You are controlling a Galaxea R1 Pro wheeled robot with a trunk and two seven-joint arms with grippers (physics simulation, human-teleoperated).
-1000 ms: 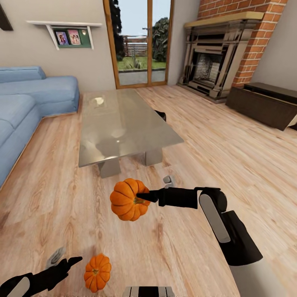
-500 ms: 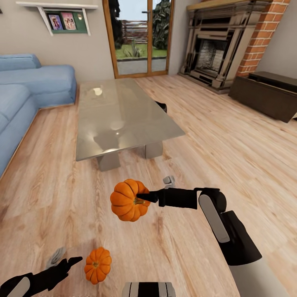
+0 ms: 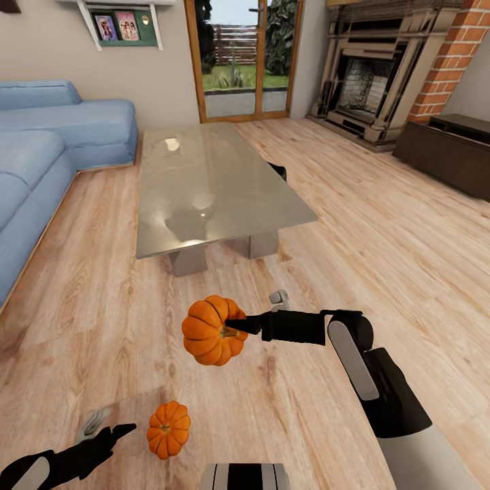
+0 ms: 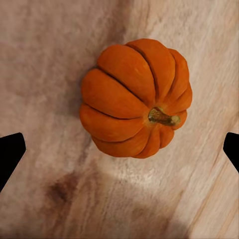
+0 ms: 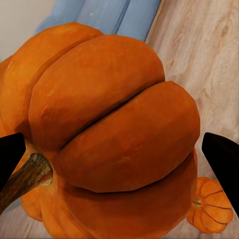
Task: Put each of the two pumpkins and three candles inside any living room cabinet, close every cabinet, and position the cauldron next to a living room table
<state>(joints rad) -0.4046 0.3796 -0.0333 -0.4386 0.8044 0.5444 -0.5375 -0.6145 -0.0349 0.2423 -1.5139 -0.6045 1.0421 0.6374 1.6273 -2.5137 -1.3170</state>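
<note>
Head view: right gripper clamps first pumpkin, carried aloft for cabinet; left gripper spread, poised beside second pumpkin on floor, ready to grab.

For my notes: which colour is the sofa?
The sofa is light blue; the head view shows it best.

bright, even daylight render; soft glare spots on the glass table, edges stretched wide.
</note>
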